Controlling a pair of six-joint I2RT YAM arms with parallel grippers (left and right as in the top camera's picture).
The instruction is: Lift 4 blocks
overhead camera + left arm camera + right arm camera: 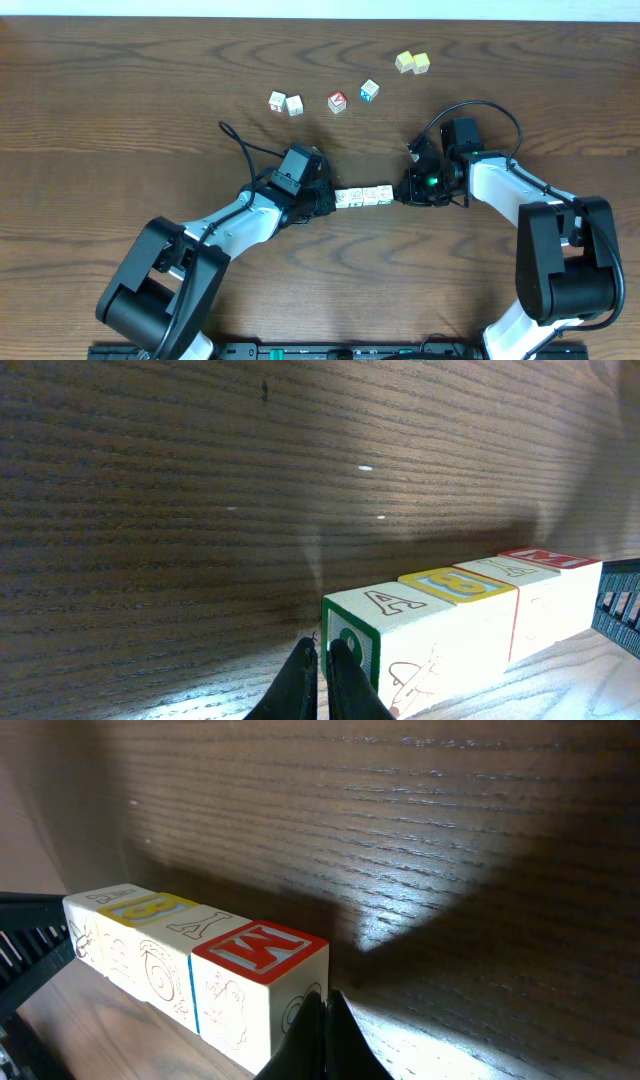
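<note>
Blocks point(362, 196), four in a tight row, lie end to end at the middle of the table point(120, 120). The left gripper point(328, 200) and right gripper point(399, 192) have their fingers pinched together and press against opposite ends of the row, which perhaps sits slightly raised.

- The overhead view looks straight down on the table point(120, 120) from high up. It takes in the left arm point(230, 225) and right arm point(500, 185), whose bases lie at the bottom edge.
- The left wrist view sits low behind the left gripper point(322, 650). It faces along the blocks point(450, 620) from their green-edged end, very near.
- The right wrist view sits low behind the right gripper point(325, 1005). It faces the same row from its red-topped end, equally near.
- All three views share that row and the wood around it.
</note>
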